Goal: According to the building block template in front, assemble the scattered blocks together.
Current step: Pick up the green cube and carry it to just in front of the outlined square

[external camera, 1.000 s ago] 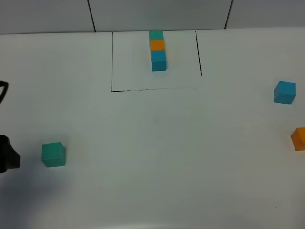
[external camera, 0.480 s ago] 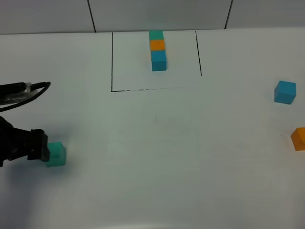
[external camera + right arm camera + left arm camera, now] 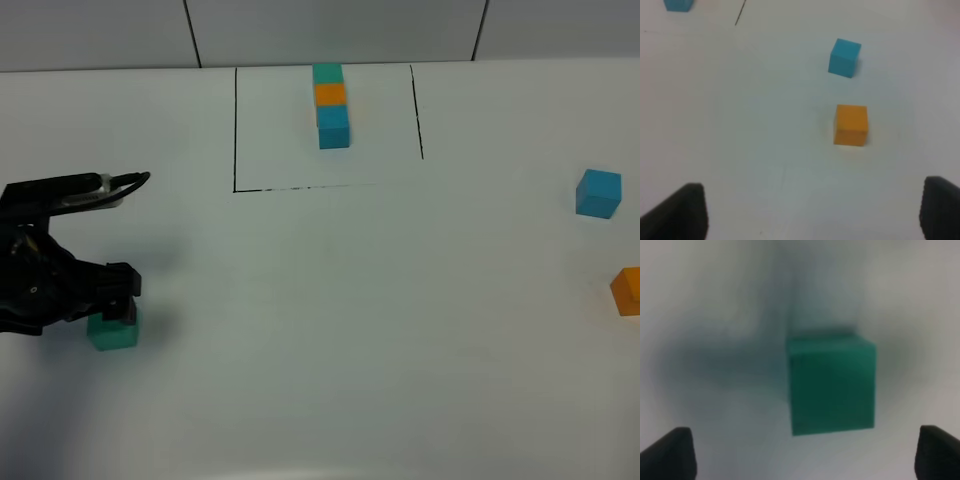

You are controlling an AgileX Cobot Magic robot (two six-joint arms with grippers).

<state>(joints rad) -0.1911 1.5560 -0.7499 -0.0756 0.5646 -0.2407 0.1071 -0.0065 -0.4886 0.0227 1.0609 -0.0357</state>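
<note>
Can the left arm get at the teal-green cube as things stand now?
Probably yes. The left gripper hangs close over the teal-green cube, its jaws open wider than the cube, and nothing else lies near it.

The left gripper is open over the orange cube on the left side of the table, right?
No. The left gripper is open over the teal-green cube, not the orange one, as the left wrist view shows. The orange cube lies far right.
</note>
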